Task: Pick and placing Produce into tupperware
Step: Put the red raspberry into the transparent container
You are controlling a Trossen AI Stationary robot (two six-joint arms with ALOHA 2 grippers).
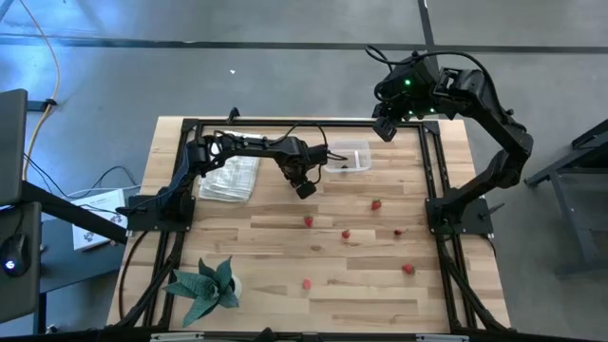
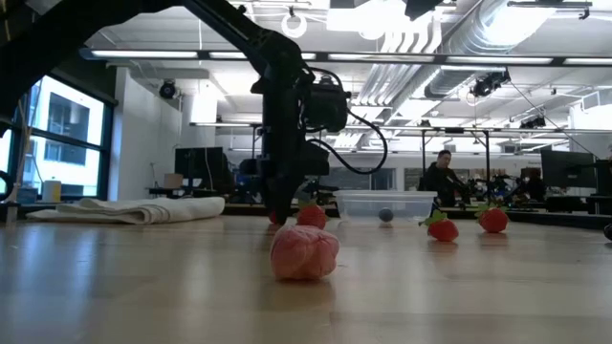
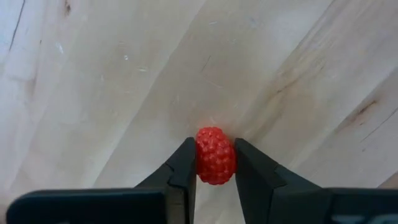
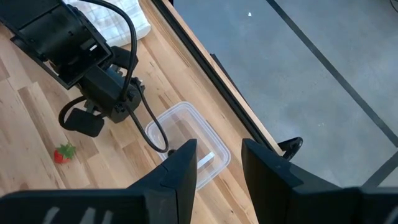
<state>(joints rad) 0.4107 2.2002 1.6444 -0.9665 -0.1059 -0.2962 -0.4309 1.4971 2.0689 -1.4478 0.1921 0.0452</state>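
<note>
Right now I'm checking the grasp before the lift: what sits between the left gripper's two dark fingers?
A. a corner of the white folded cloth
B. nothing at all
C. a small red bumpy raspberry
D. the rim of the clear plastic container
C: in the left wrist view the small red bumpy raspberry sits squeezed between the left gripper and its two dark fingers, down on the wooden table.

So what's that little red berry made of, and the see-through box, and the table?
The berry looks like a raspberry: bumpy red beads, slightly shiny; real or fake, I can't tell. The box seems to be clear, glossy plastic, since the table shows through it. The table looks like pale wood, with planks and grain lines.
</note>
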